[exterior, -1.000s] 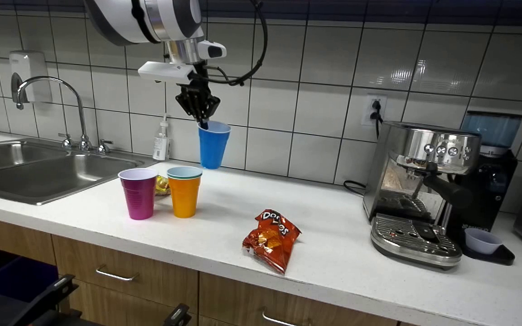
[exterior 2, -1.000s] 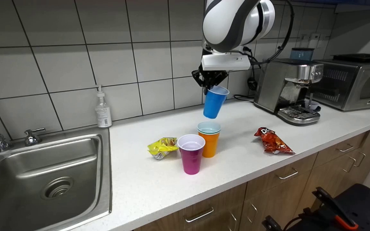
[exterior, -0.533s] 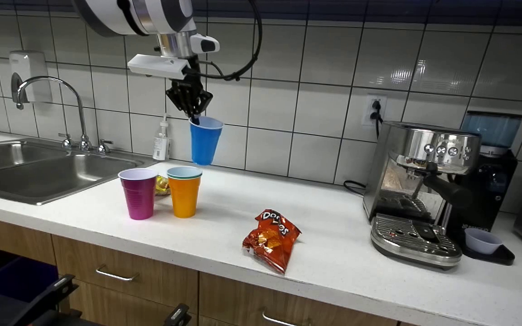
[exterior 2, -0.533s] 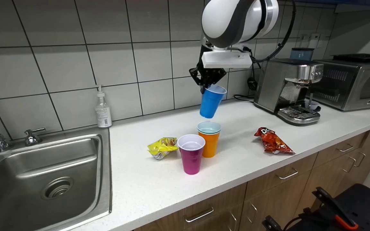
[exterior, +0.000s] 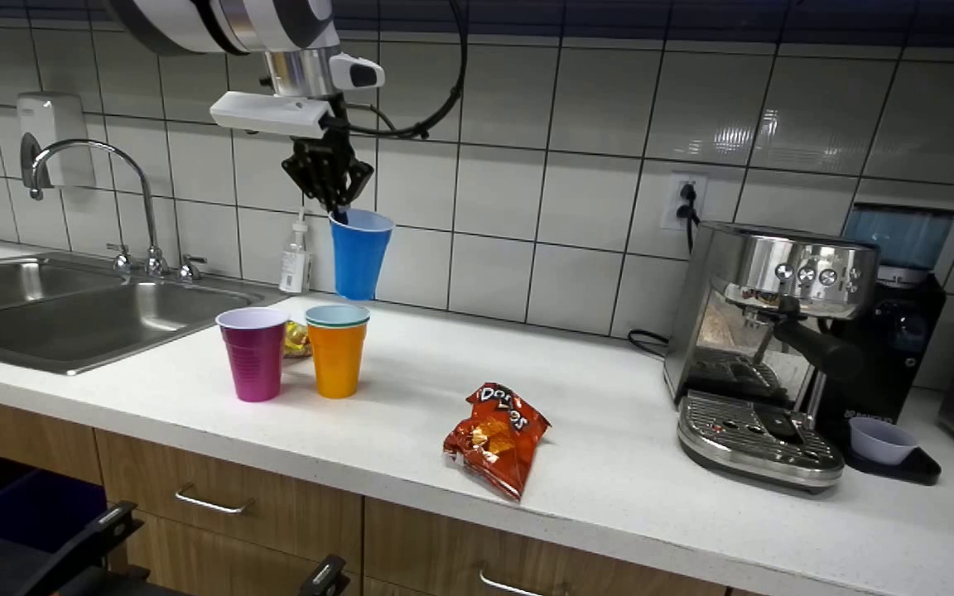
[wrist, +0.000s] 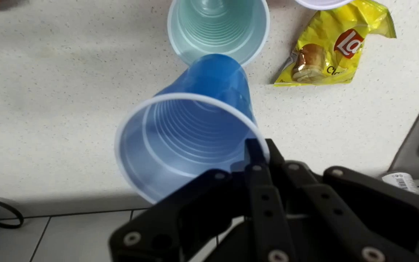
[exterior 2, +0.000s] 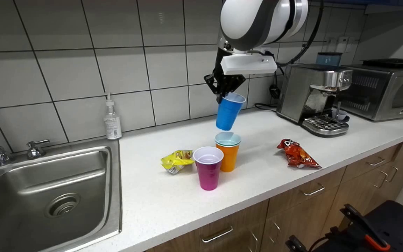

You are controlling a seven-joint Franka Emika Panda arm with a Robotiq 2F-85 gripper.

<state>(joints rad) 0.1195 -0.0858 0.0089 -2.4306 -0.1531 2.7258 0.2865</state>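
My gripper (wrist: 264, 151) is shut on the rim of a blue cup (wrist: 220, 76), one finger inside and one outside. In both exterior views, the gripper (exterior: 341, 217) (exterior 2: 219, 99) holds the blue cup (exterior: 359, 258) (exterior 2: 228, 112) in the air, slightly tilted, mouth up. An orange cup (exterior: 336, 362) (exterior 2: 229, 159) with a teal cup (exterior 2: 228, 138) nested in it stands upright below. The teal cup's inside (wrist: 218, 32) shows past the blue cup's base in the wrist view. A magenta cup (exterior: 252, 360) (exterior 2: 208, 173) stands beside the orange one.
A yellow chip bag (exterior 2: 177, 160) (wrist: 333, 51) lies by the magenta cup. A red Doritos bag (exterior: 500, 434) (exterior 2: 297, 154) lies near the counter's front edge. The sink (exterior 2: 115, 182), soap bottle (exterior 2: 112, 120), espresso machine (exterior: 775, 348) and microwave (exterior 2: 383, 91) stand around.
The gripper has carried the blue cup left in both exterior views, with a slight rise in one of them, closer to over the orange and teal cups. Nothing else has moved.
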